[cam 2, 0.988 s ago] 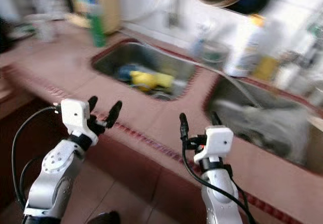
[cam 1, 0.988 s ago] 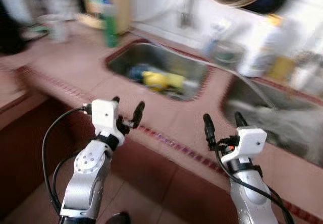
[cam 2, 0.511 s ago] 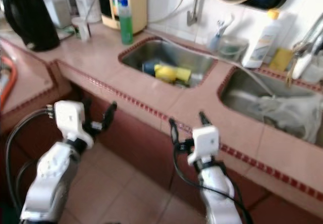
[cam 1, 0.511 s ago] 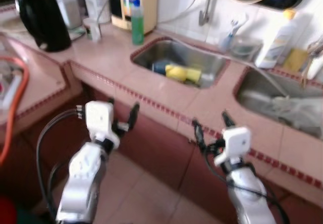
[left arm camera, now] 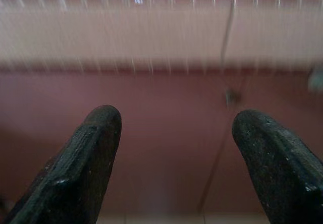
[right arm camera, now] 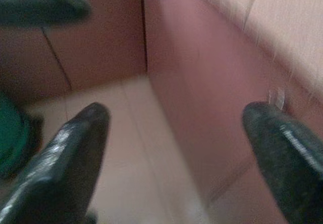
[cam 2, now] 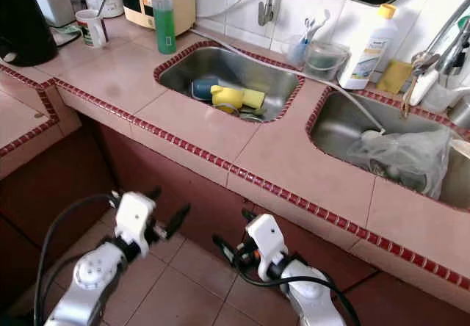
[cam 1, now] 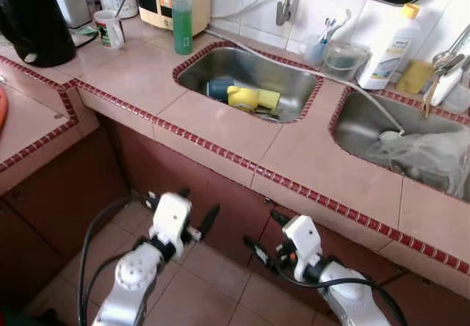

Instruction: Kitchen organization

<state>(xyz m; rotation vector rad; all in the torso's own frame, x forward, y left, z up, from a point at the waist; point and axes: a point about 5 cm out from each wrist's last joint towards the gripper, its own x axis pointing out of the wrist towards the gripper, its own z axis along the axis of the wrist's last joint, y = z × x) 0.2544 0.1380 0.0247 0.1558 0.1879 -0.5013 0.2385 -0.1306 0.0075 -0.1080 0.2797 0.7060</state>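
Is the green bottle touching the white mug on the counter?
Apart. The left eye view shows the green bottle standing well clear of the white mug, with bare pink counter between them.

Tiled counter [cam 1: 220,131] with green bottle [cam 1: 181,19]

Your head eyes look down from above onto the same tiled counter [cam 1: 220,128] and sinks, while both wrist cams sit low, close to the maroon cabinet front [left arm camera: 161,148].
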